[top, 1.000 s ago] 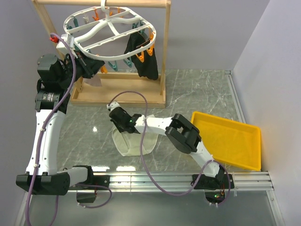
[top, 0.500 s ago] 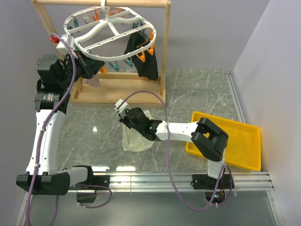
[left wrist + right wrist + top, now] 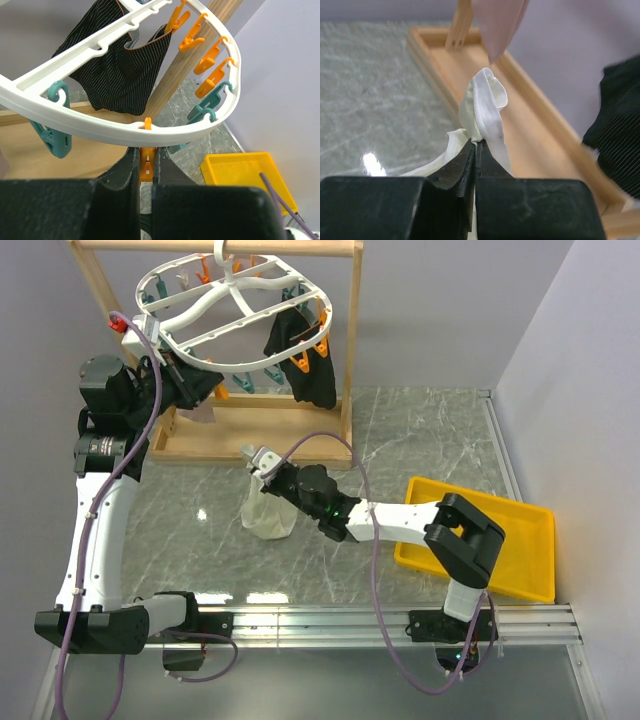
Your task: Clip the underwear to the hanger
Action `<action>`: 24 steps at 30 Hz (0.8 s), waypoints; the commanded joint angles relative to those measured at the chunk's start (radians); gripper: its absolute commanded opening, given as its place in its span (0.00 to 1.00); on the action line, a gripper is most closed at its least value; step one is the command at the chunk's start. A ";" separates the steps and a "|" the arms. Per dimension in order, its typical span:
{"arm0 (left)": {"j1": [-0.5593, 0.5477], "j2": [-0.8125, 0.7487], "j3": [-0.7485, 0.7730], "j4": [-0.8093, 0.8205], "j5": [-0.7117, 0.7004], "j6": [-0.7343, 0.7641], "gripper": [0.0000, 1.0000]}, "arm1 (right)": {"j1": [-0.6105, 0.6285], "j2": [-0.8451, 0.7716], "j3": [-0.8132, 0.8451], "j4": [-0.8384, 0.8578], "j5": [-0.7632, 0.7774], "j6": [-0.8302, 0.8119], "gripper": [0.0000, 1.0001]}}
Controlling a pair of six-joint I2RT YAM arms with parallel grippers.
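The cream underwear (image 3: 268,512) hangs bunched from my right gripper (image 3: 266,468), which is shut on a fold of its hem (image 3: 485,107) above the table. The white hanger (image 3: 235,302), ringed with teal and orange clips, hangs from the wooden rack. Its rim crosses the left wrist view (image 3: 125,131). My left gripper (image 3: 203,381) is at the hanger's near left rim, shut on an orange clip (image 3: 146,167) that dangles from the rim. The underwear is below and to the right of that clip, apart from it.
A black striped garment (image 3: 300,355) is clipped to the hanger's right side. A beige-pink cloth (image 3: 200,412) hangs behind my left gripper. The wooden rack's base (image 3: 255,445) lies just beyond the underwear. A yellow tray (image 3: 500,540) sits at the right.
My right gripper has risen and moved back toward the rack, pulling the underwear from lying flat on the table into a hanging bunch. The left arm has not moved.
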 commanded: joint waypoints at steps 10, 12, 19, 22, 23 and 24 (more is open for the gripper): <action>0.004 -0.028 -0.014 -0.038 0.089 0.028 0.00 | -0.062 -0.134 0.110 0.027 -0.276 -0.078 0.00; 0.004 -0.029 -0.017 -0.035 0.098 0.028 0.00 | -0.065 -0.133 0.139 -0.017 -0.299 -0.067 0.00; 0.004 -0.028 -0.017 -0.052 0.106 0.039 0.00 | -0.063 -0.104 0.214 -0.074 -0.245 -0.104 0.00; 0.004 -0.026 -0.020 -0.055 0.107 0.044 0.00 | -0.065 -0.088 0.250 -0.077 -0.199 -0.129 0.00; 0.004 -0.025 -0.021 -0.055 0.106 0.042 0.00 | -0.065 -0.084 0.254 -0.076 -0.192 -0.142 0.00; 0.004 -0.026 -0.021 -0.055 0.109 0.042 0.00 | -0.063 -0.082 0.263 -0.076 -0.185 -0.147 0.00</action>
